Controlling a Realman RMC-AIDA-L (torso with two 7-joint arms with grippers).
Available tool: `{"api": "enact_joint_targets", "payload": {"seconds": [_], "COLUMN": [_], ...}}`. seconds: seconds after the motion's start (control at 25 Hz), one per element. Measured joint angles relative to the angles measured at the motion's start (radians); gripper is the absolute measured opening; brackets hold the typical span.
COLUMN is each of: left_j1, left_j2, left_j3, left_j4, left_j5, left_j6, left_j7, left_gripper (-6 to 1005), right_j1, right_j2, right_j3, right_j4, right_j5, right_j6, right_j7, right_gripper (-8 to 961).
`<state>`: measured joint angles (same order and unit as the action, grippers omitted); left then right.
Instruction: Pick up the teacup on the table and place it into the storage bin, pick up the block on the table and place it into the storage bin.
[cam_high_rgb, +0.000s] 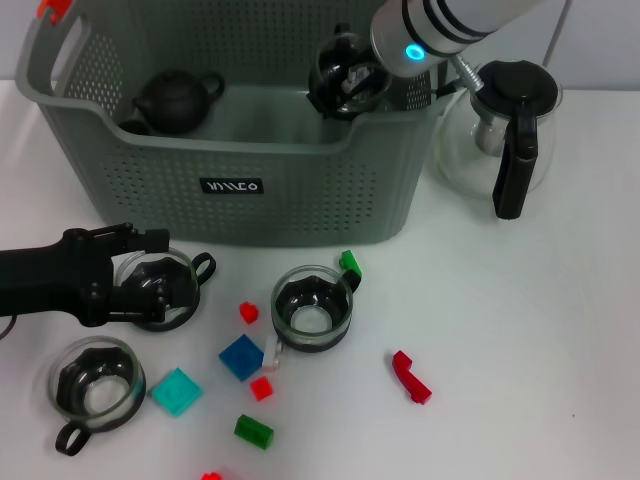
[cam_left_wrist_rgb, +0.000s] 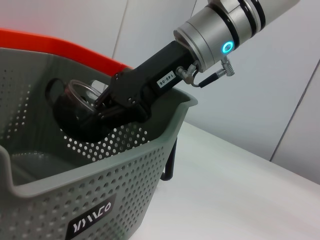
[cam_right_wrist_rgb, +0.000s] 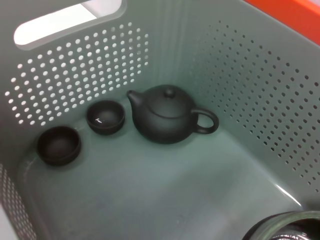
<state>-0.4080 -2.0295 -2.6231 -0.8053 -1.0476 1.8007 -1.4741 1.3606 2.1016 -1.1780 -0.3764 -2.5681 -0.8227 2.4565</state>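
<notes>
Head view, left to right: my left jaws (cam_high_rgb: 140, 275) hover near the counter's left edge, open beside a glass teacup (cam_high_rgb: 165, 290) standing on the counter. Behind sits the grey-green storage bin (cam_high_rgb: 250, 190), a dark teapot (cam_high_rgb: 178, 100) inside. My right jaws (cam_high_rgb: 345, 85) hold another teacup (cam_left_wrist_rgb: 80, 107) inside the bin's right end, above its floor.

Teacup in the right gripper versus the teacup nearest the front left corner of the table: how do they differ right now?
The held teacup hangs tilted inside the storage bin, clamped by the right gripper; the corner teacup sits upright on the table, untouched. The left gripper is at a third cup, not the corner one. Both are clear glass cups with dark inserts and handles.
</notes>
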Motion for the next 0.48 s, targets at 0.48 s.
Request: {"api": "enact_joint_targets", "payload": {"seconds": [0.48], "left_j1": [0.000], "left_j2": [0.000], "left_j3": [0.000], "left_j4": [0.000], "left_j5": [0.000], "left_j6": [-0.001], "left_j7": [0.000], "left_gripper": [925], "right_j1": [0.009], "right_j2": [0.000], "right_j3": [-0.003], "right_j4": [-0.005], "right_j5": [0.000], "right_j6": [-0.010], "right_j7": [-0.040], "right_gripper": [218]}}
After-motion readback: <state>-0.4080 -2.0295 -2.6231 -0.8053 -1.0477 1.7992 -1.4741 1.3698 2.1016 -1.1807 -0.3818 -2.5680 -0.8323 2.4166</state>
